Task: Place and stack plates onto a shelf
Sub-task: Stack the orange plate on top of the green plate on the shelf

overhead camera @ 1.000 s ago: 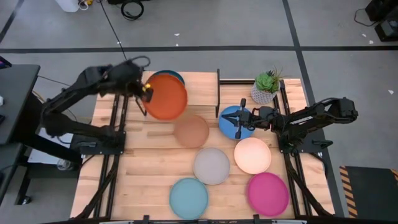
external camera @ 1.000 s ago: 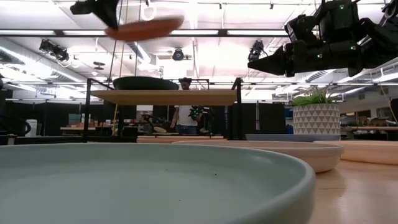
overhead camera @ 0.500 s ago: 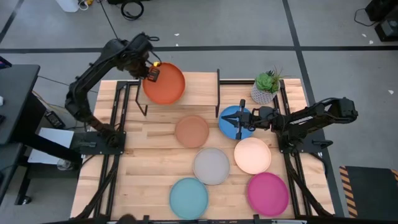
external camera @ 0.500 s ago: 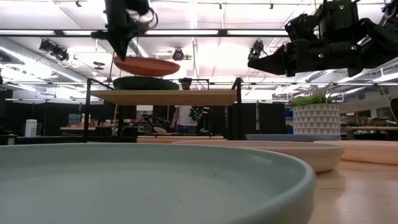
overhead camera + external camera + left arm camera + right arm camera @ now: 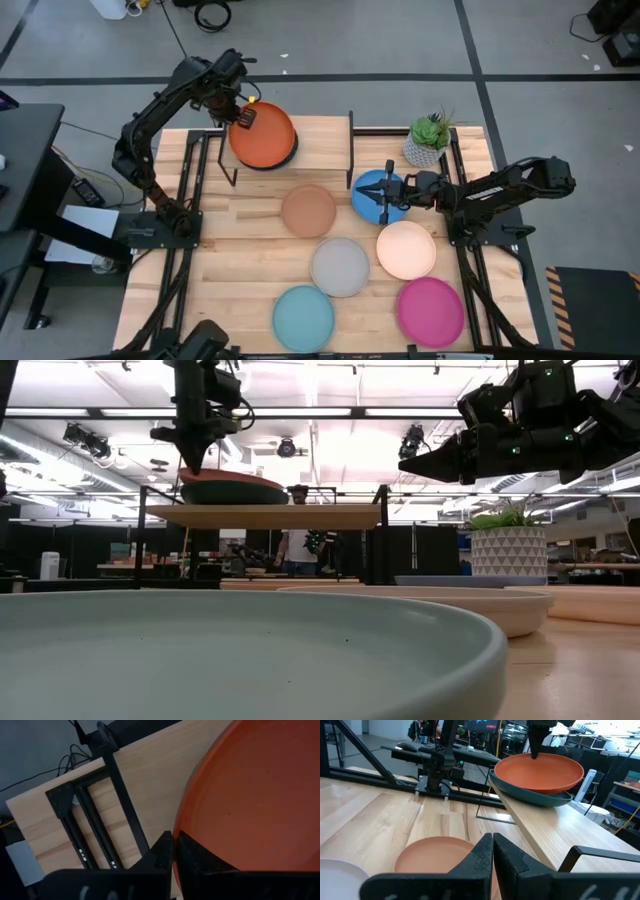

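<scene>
Low view: left end effector [image 5: 193, 460] points down, pinching orange plate [image 5: 232, 477].

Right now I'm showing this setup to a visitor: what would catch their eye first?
Probably the orange plate, held at its rim by the left claw and sitting on the dark teal plate at the left end of the shelf. Next, the colourful plates spread over the table: tan brown, grey, cream, light blue and magenta. The right claw hovers above the blue plate.
</scene>
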`<action>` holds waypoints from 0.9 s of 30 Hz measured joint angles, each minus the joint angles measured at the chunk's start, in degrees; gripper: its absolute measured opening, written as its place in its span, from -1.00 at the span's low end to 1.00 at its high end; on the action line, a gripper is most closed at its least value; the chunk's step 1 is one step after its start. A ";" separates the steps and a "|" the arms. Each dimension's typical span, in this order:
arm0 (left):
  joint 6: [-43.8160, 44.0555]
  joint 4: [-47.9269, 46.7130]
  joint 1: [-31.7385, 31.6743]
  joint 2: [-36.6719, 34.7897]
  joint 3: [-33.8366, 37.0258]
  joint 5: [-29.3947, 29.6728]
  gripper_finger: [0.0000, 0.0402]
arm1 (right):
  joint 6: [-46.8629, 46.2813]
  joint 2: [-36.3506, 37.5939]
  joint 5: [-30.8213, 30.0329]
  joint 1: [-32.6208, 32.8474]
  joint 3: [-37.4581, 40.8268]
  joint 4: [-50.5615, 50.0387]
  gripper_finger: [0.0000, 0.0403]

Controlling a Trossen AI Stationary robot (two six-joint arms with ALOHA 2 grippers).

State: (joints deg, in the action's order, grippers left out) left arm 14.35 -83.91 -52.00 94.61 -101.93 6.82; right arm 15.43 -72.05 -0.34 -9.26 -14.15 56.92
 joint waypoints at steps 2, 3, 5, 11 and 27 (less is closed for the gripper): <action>-0.05 0.03 0.01 0.00 0.00 -0.82 -0.87 | -0.08 0.00 0.00 0.00 0.00 -0.02 -0.90; -0.07 0.06 0.01 0.00 0.00 -1.23 -0.85 | -0.08 0.00 -0.02 0.00 0.00 -0.02 -0.90; -0.60 0.56 0.03 0.00 0.00 -2.16 -0.82 | -0.08 0.00 0.00 0.00 0.00 -0.02 -0.90; -1.80 2.85 0.19 0.00 -0.03 -4.20 -0.79 | -0.08 0.00 0.00 0.00 0.00 -0.04 -0.90; -15.86 18.48 15.17 -0.07 -0.03 -5.29 -0.78 | 0.14 0.00 0.00 0.00 0.00 0.05 -0.90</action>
State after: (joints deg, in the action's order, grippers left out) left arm -1.51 -65.43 -36.83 94.54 -101.96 1.53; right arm 15.57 -72.05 -0.34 -9.26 -14.15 56.97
